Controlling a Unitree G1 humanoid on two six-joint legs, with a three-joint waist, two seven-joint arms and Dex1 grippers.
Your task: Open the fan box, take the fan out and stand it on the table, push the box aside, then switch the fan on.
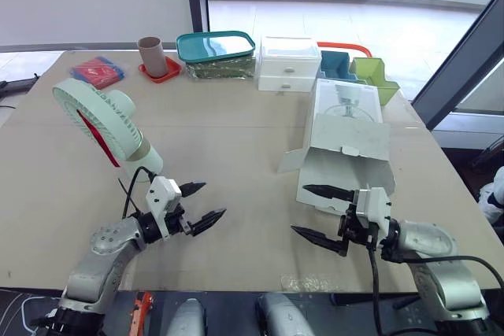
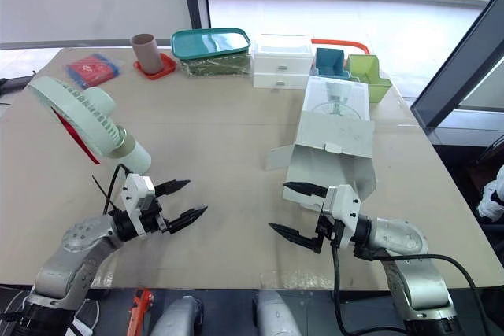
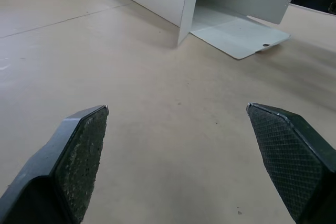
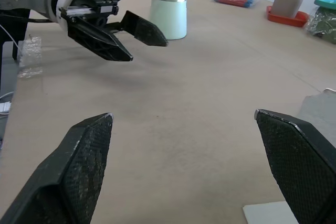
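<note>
The pale green fan [image 1: 106, 120] stands upright on the table's left side, its round head tilted and its base [image 4: 169, 11] just behind my left gripper [image 1: 203, 204]. That gripper is open and holds nothing. The white fan box [image 1: 346, 143] lies on the right half of the table with its near flaps [image 3: 236, 32] folded open. My right gripper [image 1: 321, 214] hovers open just in front of the box's open end, nothing between its fingers.
Along the far edge stand a red packet [image 1: 98, 70], a brown cup on a red coaster [image 1: 151, 57], a teal-lidded container [image 1: 215, 49], a white drawer unit [image 1: 288, 63] and blue and green bins [image 1: 358, 72]. Bare tabletop lies between the grippers.
</note>
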